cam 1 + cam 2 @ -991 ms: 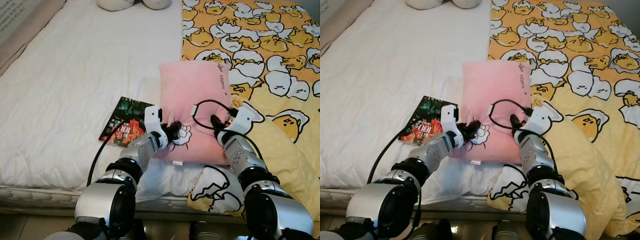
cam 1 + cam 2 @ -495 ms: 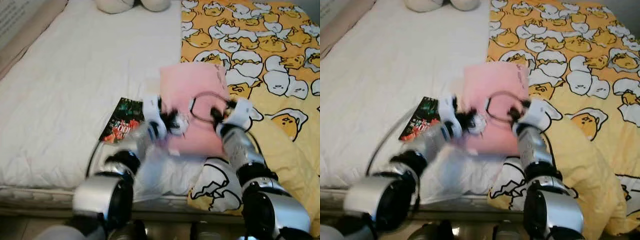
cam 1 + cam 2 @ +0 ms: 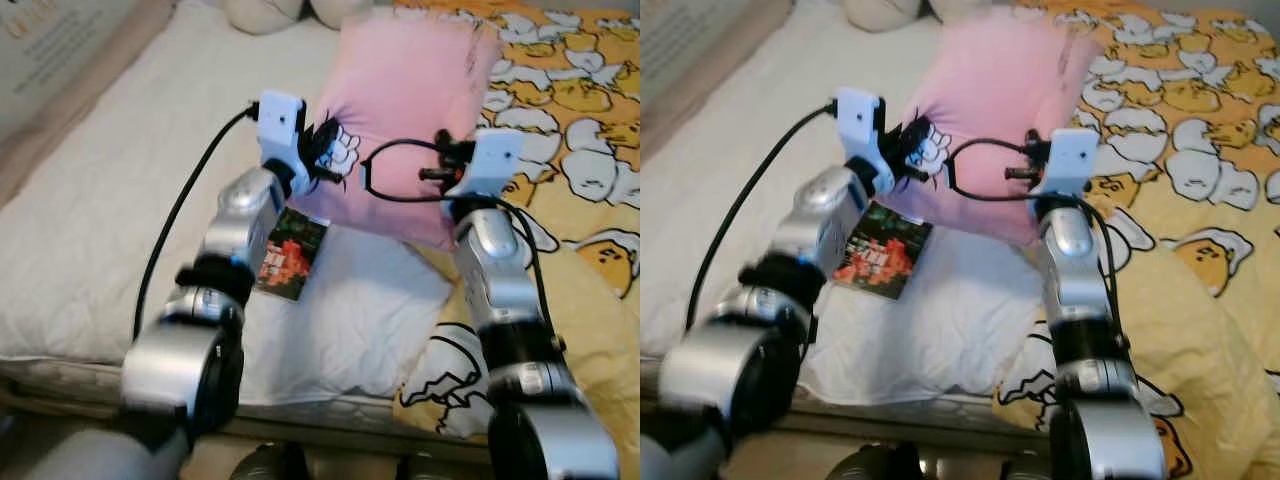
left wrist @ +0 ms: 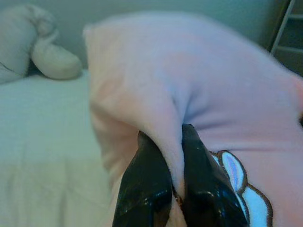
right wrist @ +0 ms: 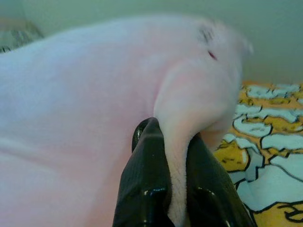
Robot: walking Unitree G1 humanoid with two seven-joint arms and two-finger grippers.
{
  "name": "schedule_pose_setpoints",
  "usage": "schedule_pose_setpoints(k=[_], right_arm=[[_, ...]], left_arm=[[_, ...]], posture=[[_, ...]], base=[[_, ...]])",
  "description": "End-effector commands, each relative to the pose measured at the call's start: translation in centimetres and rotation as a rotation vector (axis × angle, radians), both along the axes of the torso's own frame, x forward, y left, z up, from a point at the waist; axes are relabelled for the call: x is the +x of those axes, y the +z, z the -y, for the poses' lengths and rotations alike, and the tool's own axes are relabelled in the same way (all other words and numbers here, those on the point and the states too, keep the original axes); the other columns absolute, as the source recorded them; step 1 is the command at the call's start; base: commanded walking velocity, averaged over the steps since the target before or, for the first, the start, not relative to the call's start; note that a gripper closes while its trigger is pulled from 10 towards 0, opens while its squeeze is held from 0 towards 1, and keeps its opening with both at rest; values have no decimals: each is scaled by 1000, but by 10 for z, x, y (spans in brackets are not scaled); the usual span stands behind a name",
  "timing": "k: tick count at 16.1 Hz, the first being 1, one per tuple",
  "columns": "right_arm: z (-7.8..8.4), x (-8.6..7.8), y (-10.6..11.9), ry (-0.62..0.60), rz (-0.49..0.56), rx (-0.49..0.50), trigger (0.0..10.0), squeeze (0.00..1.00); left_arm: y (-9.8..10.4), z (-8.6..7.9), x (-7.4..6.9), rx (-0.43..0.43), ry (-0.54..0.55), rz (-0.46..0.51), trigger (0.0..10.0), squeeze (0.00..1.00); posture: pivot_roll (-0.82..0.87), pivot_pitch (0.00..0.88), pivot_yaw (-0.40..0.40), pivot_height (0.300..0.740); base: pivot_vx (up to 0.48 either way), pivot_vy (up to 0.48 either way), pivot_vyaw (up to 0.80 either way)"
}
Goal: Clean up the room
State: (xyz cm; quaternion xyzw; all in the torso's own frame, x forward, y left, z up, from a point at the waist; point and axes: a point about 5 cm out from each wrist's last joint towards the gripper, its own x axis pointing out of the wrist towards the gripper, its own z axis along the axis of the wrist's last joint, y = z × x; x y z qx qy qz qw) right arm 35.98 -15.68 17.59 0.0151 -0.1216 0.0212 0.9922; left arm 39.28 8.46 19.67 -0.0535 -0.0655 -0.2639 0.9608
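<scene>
**Aloft: pillow pinched at both long sides**

Here the pink pillow (image 3: 400,110) hangs in the air above the bed (image 3: 120,190), clear of the white sheet, held between the two hands. The left hand (image 3: 318,160) is clamped tight on a fold on the pillow's left side, beside the printed cartoon patch; its wrist view shows the fabric squeezed between the two black fingers (image 4: 147,189). The right hand (image 3: 440,172) pinches the right side the same way, cloth bunched between its fingers (image 5: 144,179).

The pillow's long axis runs away from the robot toward the head of the bed, its far end tilted up over the seam where the white sheet meets the yellow duvet (image 3: 580,130). Both hands sit on the long sides, toward the near end, so neither is nearer; the pillow's bulk lies beyond them. Setting it down at the head, near the white plush (image 3: 262,10), probably calls for both arms to push forward together.

A book (image 3: 292,256) lies on the sheet just under the left forearm.
</scene>
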Motion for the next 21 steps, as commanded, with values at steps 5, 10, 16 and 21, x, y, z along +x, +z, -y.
schedule_pose_setpoints(k=[5, 10, 16, 21], right_arm=[[27, -18, -27, -163, -65, -16, 10000, 0], [30, -20, -33, -155, -81, -27, 10000, 0], [27, -21, -40, -130, -111, -49, 10000, 0], [26, -20, -43, -116, -129, -72, 10000, 0]], left_arm=[[-11, -32, -3, 28, 251, 47, 10000, 0], [-20, -31, -5, -11, 295, 4, 10000, 0], [-29, -29, -8, -14, 322, -21, 10000, 0], [-31, -29, -8, -17, 341, -31, 10000, 0]], posture=[[-220, 0, 112, 740], [-218, 0, 106, 740], [-209, 0, 96, 740], [-206, 0, 89, 740]], base=[[0, 480, 0], [0, 480, 0], [0, 480, 0], [0, 480, 460]])
